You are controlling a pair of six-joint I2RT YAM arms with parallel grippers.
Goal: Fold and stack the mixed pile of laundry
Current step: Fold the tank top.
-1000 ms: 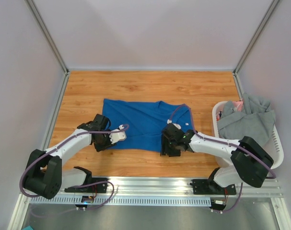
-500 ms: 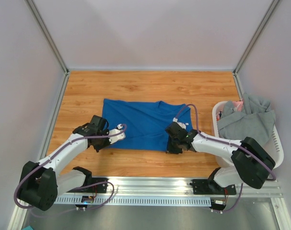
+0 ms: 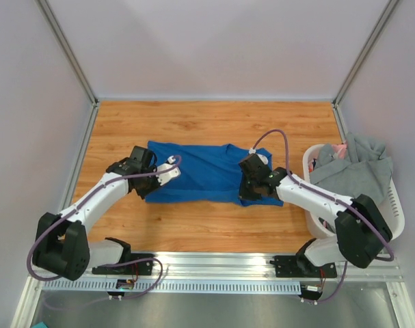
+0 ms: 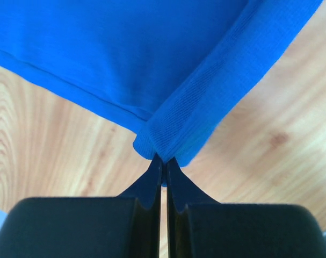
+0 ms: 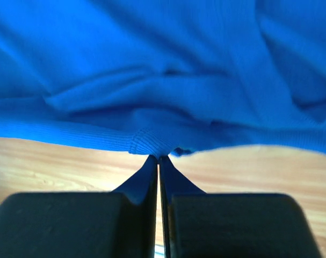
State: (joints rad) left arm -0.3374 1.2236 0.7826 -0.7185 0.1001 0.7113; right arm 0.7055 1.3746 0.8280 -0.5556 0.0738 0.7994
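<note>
The bright blue shirt (image 3: 207, 174) lies spread across the middle of the wooden table (image 3: 193, 123), its neckline toward the far side. Its ribbed near hem is gathered up at the lower left corner and well in from the lower right one, so the cloth wrinkles there. The long grey garment (image 3: 354, 171) is heaped in the white basket (image 3: 397, 205) at the right, draping over its rim, with a scrap of pink cloth (image 3: 340, 149) showing just behind it.

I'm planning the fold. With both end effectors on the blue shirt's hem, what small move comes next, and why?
Probably carry the hem toward the far edge and lay it down: the left end effector and right end effector each pinch the near hem of the blue shirt.
</note>
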